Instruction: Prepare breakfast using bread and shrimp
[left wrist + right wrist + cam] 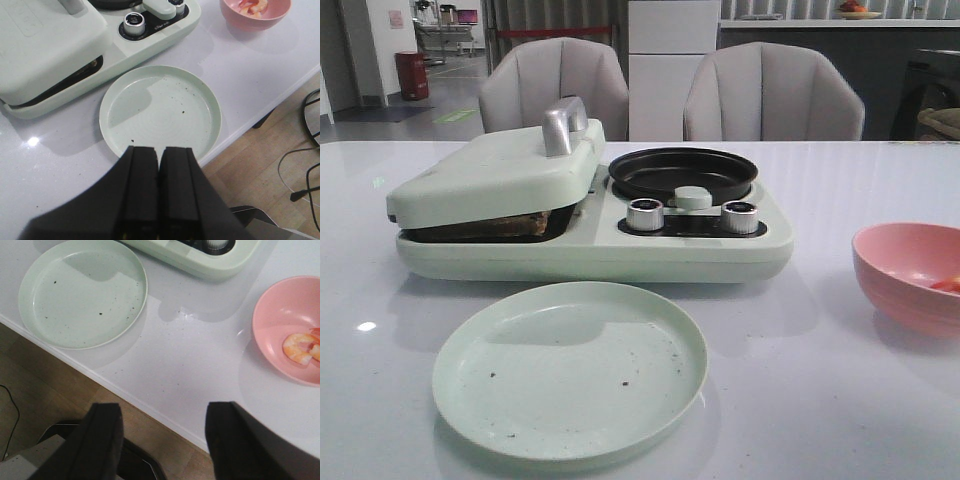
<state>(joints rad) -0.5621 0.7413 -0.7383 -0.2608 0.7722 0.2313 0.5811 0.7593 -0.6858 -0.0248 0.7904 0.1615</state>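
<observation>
Plate (570, 370) nearest, bare but for crumbs | bread (525, 222) under the breakfast maker (590, 215) lid | shrimp (301, 348) in pink bowl (280, 315) on table (820, 380) | left gripper (159, 167) clenched, holding nothing | right gripper (165, 420) spread wide, holding nothing

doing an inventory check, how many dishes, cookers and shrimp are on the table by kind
plate: 1
pink bowl: 1
breakfast maker: 1, its lid down on bread
shrimp in the bowl: at least 1; a second is cut off at the frame edge
total: 4 counted for sure
</observation>
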